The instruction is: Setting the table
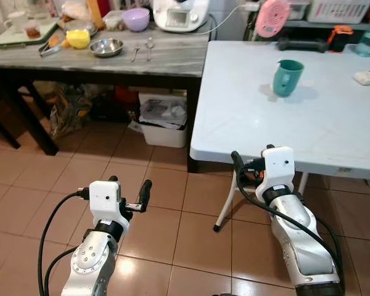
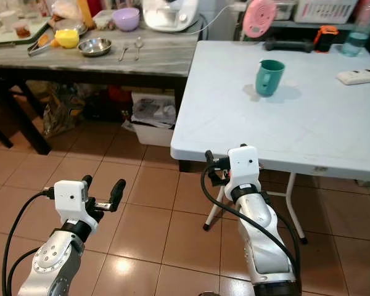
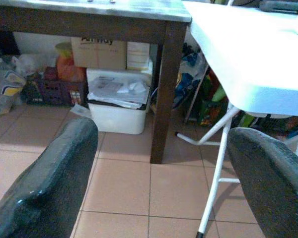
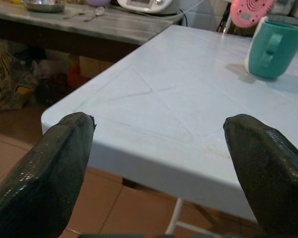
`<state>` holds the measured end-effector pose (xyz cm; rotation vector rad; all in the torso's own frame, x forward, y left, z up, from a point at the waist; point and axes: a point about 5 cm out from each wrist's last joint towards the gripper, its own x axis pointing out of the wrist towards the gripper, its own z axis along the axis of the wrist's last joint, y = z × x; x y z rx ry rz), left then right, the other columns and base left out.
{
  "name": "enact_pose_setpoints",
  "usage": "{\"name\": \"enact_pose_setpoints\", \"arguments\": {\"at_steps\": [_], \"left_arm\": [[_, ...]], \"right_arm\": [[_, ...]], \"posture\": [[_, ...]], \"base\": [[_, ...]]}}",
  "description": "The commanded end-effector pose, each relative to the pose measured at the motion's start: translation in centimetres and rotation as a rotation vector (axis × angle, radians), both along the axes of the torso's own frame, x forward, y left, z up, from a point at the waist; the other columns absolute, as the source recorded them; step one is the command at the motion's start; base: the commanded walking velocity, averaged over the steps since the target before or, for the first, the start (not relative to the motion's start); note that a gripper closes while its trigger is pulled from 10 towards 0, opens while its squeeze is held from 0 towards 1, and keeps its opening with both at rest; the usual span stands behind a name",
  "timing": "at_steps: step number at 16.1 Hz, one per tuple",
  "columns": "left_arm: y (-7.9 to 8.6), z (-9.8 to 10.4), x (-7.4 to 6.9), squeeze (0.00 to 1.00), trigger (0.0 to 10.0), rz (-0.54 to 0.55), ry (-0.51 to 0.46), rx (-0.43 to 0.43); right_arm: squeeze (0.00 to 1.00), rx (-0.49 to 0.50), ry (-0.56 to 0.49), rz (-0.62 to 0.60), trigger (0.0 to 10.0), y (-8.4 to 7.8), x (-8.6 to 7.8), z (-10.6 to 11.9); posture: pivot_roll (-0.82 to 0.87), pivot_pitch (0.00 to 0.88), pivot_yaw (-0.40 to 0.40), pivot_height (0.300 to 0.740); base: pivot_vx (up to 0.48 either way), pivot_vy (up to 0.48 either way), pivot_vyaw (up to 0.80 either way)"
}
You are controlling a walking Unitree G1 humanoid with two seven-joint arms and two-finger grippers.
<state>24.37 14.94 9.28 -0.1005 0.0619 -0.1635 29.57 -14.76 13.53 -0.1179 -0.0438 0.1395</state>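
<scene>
Both grippers' fingers are spread and empty; your right gripper [image 1: 251, 161] could clip the white bench [image 1: 246, 117] edge, jolting the teal mug [image 1: 287, 76].

A white folding surface [image 1: 277, 123] stands on terracotta floor tiles [image 1: 160, 216]; beside it, a dark-legged marble-topped surface [image 1: 172, 58].

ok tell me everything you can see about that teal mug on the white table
The teal mug is a matte cup with a white piece down one side, ceramic or plastic by its look, with a single loop handle. It stands upright on the white folding table, well in from the near edge, casting a soft shadow on the top. Its inside cannot be seen, so whether it is empty is unclear. Nothing touches it but the table; the right gripper is open, short of the table's near corner.
</scene>
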Motion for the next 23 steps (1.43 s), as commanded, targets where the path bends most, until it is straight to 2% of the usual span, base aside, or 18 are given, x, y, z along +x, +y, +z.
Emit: {"name": "enact_pose_setpoints", "arguments": {"at_steps": [1, 6, 10, 12, 14, 16, 18, 20, 22, 23], "left_arm": [[0.0, 0.3, 0.1, 0.0, 10.0, -0.005, -0.015, 0.001], [0.0, 0.2, 0.1, 0.0, 10.0, -0.014, -0.012, 0.002], [0.0, 0.1, 0.0, 0.0, 10.0, -0.021, -0.007, 0.003], [-0.1, 0.1, 0.0, 0.0, 10.0, -0.025, -0.004, 0.003], [-0.1, 0.1, 0.0, 0.0, 10.0, -0.026, -0.004, 0.007], [0.0, 0.1, 0.1, 0.0, 10.0, -0.016, -0.012, 0.008], [0.4, 0.3, 0.0, 0.0, 10.0, 0.018, -0.044, 0.011], [1.2, 0.2, -0.1, 0.0, 10.0, 0.06, -0.044, 0.027], [1.7, 0.0, -0.2, 0.0, 10.0, 0.086, -0.042, 0.036], [1.9, 0.0, -0.2, 0.0, 10.0, 0.1, -0.047, 0.04]], "right_arm": [[0.0, 0.011, -0.04, -0.001, 10.0, 0.0, 0.1, 0.8], [0.0, 0.009, -0.036, -0.002, 10.0, 0.1, 0.2, 0.8], [0.0, -0.037, -0.042, -0.06, 10.0, -0.3, 0.4, 0.7], [0.0, 0.025, -0.041, -0.04, 10.0, -0.3, 0.5, 0.8], [0.0, 0.024, -0.074, -0.052, 10.0, -0.3, 0.6, 1.0], [0.0, 0.019, -0.053, -0.076, 10.0, -0.5, 0.5, 0.7], [0.0, 0.001, -0.079, 0.005, 10.0, -0.1, -0.3, 0.8], [0.0, -0.012, -0.056, 0.043, 10.0, -0.4, -1.6, -0.3], [0.0, -0.039, 0.005, 0.014, 10.0, -2.0, -3.3, -2.3], [0.0, -0.073, 0.048, -0.007, 10.0, -3.4, -4.6, -3.5]], "posture": [[-0.15, 0.103, 0.056, 0.74], [-0.15, 0.103, 0.064, 0.74], [-0.15, 0.105, 0.068, 0.74], [-0.15, 0.105, 0.067, 0.74], [-0.15, 0.105, 0.067, 0.74], [-0.15, 0.106, 0.066, 0.74], [-0.15, 0.105, 0.063, 0.74], [-0.16, 0.105, 0.059, 0.74], [-0.16, 0.105, 0.055, 0.74], [-0.16, 0.107, 0.059, 0.74]], "base": [[0.0, -0.251, 0.0], [0.0, -0.376, 0.0], [0.0, -0.409, 0.0], [0.0, -0.412, 0.0], [0.0, -0.412, 0.0], [0.0, -0.206, 0.0], [0.0, 0.0, 0.0], [0.0, 0.0, 0.0], [0.0, 0.0, 0.0], [0.0, 0.0, 0.0]]}}
